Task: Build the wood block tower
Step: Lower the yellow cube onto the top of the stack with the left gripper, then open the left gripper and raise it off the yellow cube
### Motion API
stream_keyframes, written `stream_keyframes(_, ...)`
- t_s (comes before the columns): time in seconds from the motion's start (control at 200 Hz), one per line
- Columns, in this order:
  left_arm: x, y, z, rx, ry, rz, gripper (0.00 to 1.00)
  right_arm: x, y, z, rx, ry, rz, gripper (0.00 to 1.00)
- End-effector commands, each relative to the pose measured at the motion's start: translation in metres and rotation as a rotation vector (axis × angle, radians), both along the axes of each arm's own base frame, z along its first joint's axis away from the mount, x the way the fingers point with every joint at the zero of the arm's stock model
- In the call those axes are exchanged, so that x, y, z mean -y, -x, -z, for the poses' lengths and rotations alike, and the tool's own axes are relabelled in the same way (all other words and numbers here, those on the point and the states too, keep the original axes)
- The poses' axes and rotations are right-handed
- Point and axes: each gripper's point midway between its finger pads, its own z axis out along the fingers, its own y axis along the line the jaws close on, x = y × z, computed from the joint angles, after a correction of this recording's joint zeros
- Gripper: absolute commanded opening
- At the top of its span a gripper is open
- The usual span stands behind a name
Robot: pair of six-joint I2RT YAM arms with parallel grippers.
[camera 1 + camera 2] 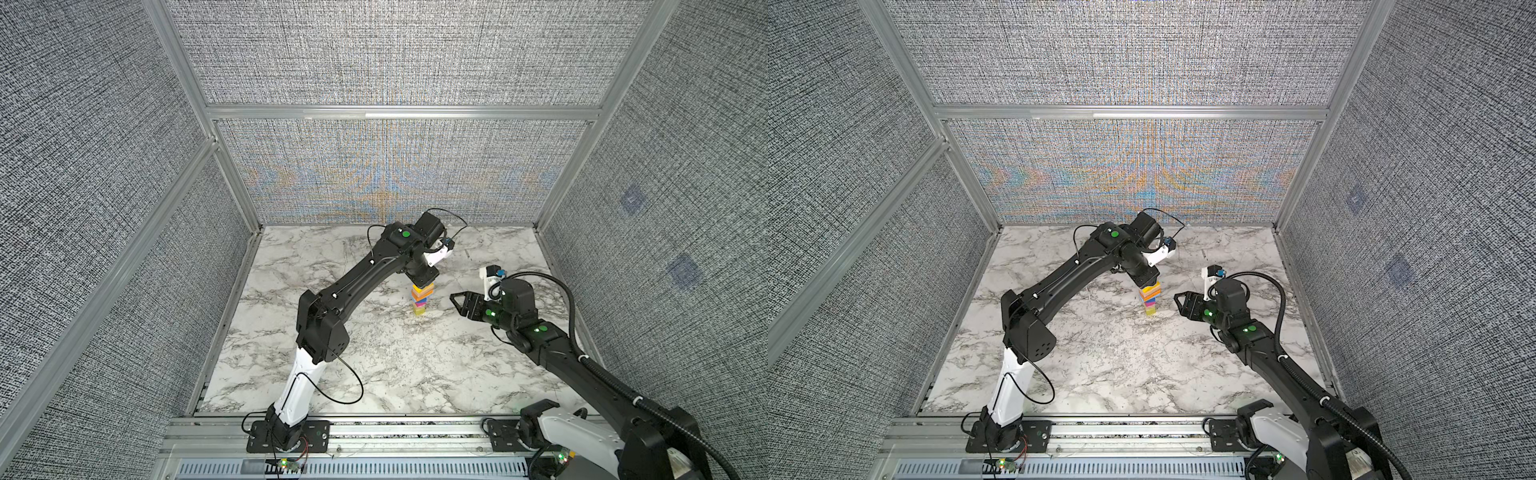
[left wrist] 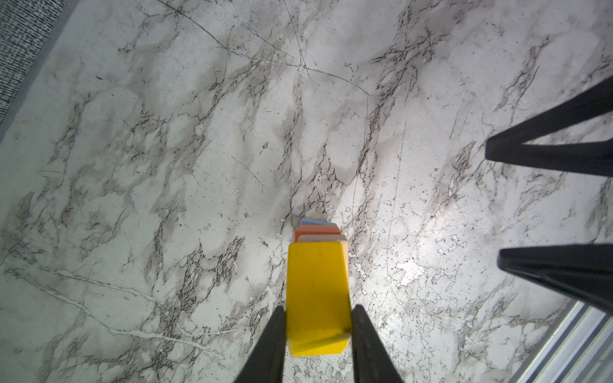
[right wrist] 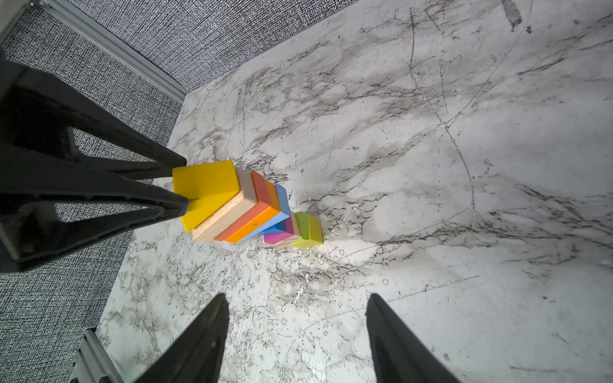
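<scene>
left pincer (image 2: pixel 318 308): shut tight on the yellow wedge (image 2: pixel 316 282), with 1 finger on each side, right at the top of the tower (image 3: pixel 262 212).
right pincer (image 3: pixel 297 296): half open and holding nothing. It hangs near the tower, on its right in both top views, and does not touch it.
yellow wedge: it is the very top piece of the tower. Its flat face looks pressed on the plain plank (image 3: pixel 229 212). I cannot tell if all its weight is down yet.
tower: 1 thin column on the marble table (image 3: pixel 431 165). Going down from the wedge there is the plain plank, the orange slab (image 3: pixel 255 212), the blue slab (image 3: pixel 282 202), a magenta block (image 3: pixel 280 237) and a lime block (image 3: pixel 308 228) at the bottom.
shape of tower: the layers do not line up neatly. The wide slabs near the top stick out past the small blocks under them.
done: almost all of it, I think. Every block I can see is in the tower, and none lies beside it.
left to do: the left pincer must let go of the wedge and lift away from the tower.
watch out: the tower is tall and thin, so I think even 1 small bump near the top could tip it.
</scene>
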Motion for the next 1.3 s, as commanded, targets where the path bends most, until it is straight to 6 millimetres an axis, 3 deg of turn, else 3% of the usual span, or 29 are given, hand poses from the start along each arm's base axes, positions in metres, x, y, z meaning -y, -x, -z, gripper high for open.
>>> stream_keyframes(0.0, 0.0029, 0.0010, 0.0000, -0.012, 0.015, -0.002, 0.30, -0.0019, -0.0033, -0.0066, 0.025, -0.014, -0.003, 0.68)
stream_keyframes(0.69, 0.0009, -0.0003, 0.0045, -0.019, 0.002, -0.022, 0.31, -0.0012, -0.0022, -0.0092, 0.029, -0.016, -0.003, 0.68)
stream_keyframes(1.005, -0.0010, -0.0010, 0.0070, -0.021, -0.010, -0.035, 0.37, -0.0005, -0.0022, -0.0093, 0.031, -0.014, -0.001, 0.68)
stream_keyframes(1.186, -0.0022, -0.0008, 0.0060, -0.018, -0.013, -0.036, 0.43, -0.0006, -0.0024, -0.0084, 0.027, -0.014, -0.001, 0.68)
stream_keyframes(1.271, -0.0032, -0.0010, 0.0055, -0.016, -0.016, -0.039, 0.51, -0.0007, -0.0026, -0.0081, 0.027, -0.013, -0.002, 0.68)
stream_keyframes(1.296, -0.0029, -0.0004, 0.0060, -0.018, -0.016, -0.037, 0.58, -0.0007, -0.0025, -0.0080, 0.026, -0.014, -0.002, 0.68)
